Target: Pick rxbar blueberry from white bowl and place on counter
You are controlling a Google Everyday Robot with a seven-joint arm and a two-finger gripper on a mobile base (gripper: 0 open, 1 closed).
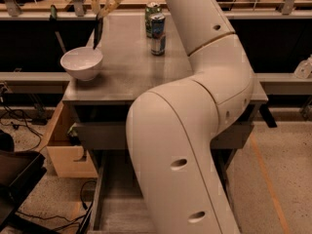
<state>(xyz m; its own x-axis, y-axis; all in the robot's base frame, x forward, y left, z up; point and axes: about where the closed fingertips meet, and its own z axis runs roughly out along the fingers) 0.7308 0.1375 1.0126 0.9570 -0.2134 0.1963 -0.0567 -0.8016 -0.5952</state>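
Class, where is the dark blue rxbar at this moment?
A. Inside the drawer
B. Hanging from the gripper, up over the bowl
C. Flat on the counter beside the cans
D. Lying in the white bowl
B: the rxbar dangles from the gripper at upper left, above the white bowl.

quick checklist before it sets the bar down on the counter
1. rxbar blueberry held by the claw: ok, it hangs down from the claw at the top left.
2. Bar out of the white bowl: ok, the bowl shows nothing inside.
3. Bare spot on the counter for the drop: ok, open grey surface between the bowl and the drink cans.
4. Cans out of the way: ok, they stand to the right, apart from the claw.
5. Grip secure: cannot tell, the bar is seen edge-on.
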